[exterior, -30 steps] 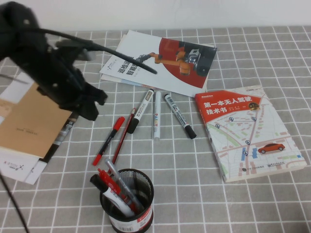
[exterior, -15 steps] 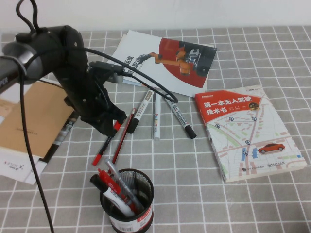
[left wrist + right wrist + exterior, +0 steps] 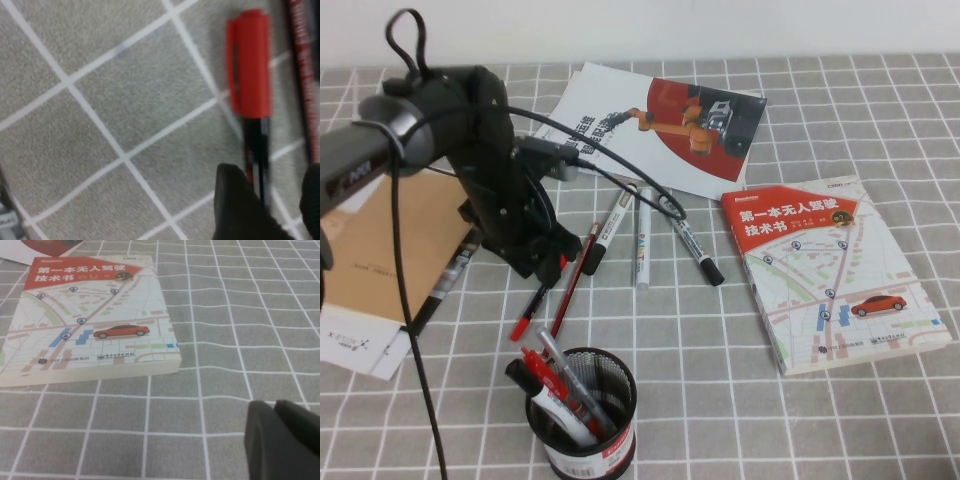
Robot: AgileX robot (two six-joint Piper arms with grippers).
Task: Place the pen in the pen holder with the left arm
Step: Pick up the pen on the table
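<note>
The pen (image 3: 531, 308) lies on the checked cloth, its red tail pointing to the front left, past the black mesh pen holder (image 3: 586, 417), which stands at the front with several pens in it. My left gripper (image 3: 546, 264) is low over the pen's cap end and hides most of the cap in the high view. In the left wrist view the red cap (image 3: 248, 65) shows clearly, and the black barrel runs between my open fingers (image 3: 240, 207). The left gripper (image 3: 272, 200) straddles the barrel without closing on it. My right gripper (image 3: 277, 412) is shut and empty above bare cloth.
A thin dark red stick pen (image 3: 572, 285) lies right beside the pen. Three white markers (image 3: 642, 236) lie behind. A map book (image 3: 830, 270) is on the right, a booklet (image 3: 655, 125) at the back, and a brown notebook (image 3: 385, 245) on the left.
My left arm has swung right and down from over the brown notebook and now sits over the pen's cap end. Nothing else has moved.
</note>
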